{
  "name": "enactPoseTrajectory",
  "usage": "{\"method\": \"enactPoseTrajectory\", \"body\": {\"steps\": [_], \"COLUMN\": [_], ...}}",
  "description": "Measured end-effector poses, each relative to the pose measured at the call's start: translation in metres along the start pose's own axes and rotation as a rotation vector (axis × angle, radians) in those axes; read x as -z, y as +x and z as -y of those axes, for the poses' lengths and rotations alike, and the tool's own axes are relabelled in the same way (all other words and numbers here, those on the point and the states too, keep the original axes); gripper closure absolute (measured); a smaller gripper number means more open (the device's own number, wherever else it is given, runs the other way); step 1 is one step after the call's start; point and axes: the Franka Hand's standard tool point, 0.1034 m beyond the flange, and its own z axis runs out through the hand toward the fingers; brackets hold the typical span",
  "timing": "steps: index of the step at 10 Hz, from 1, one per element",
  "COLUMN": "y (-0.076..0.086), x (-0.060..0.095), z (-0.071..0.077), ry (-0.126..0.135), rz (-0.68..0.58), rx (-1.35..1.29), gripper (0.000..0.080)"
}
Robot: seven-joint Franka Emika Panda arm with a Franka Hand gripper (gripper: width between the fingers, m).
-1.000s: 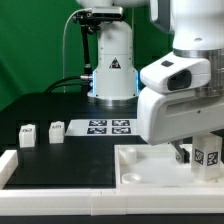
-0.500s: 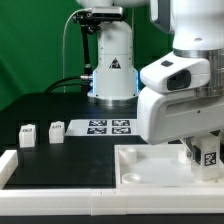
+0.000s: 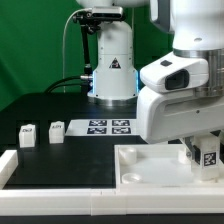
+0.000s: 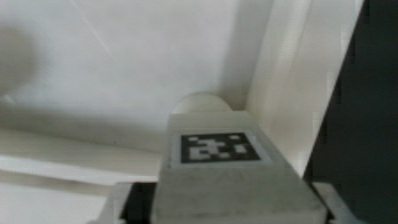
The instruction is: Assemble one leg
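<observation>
My gripper (image 3: 203,160) is shut on a white leg (image 3: 210,155) with a black-and-white tag, holding it upright over the far right part of the large white tray-like part (image 3: 150,165). In the wrist view the leg (image 4: 217,150) fills the middle between the jaws, its rounded end at a corner of the tray (image 4: 107,110). Two other legs (image 3: 27,135) stand loose on the black table at the exterior view's left.
The marker board (image 3: 108,127) lies flat on the black table behind the tray. The robot base (image 3: 112,65) stands at the back. A white rail (image 3: 10,165) runs along the front left edge.
The gripper with the leg has stayed still in the last half second.
</observation>
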Motion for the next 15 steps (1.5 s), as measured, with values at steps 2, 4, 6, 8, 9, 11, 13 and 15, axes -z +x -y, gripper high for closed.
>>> {"method": "enactPoseTrajectory", "body": {"steps": [2,4,6,8,9,11,13,15], "y": [0.0008,0.0014,0.0012,0.0014,0.0015,0.0017,0.0017,0.0017], "x": [0.0000,0.0002,-0.0013,-0.0013,-0.0012,-0.0011,-0.0012,-0.0012], "z": [0.0002,0.0000,-0.0013,-0.0017,-0.0017,-0.0015,-0.0011,-0.0007], "ry": [0.000,-0.002,0.011,0.016,0.017,0.029,0.029,0.029], "rz": [-0.007,-0.012,-0.008,-0.006,-0.006,0.002,0.003,0.003], "rx": [-0.345,-0.618,-0.930,-1.162,-1.209,-1.467,-1.487,-1.436], "gripper": [0.0510,0.0509,0.0509,0.0509,0.0509,0.0509,0.0498,0.0307]}}
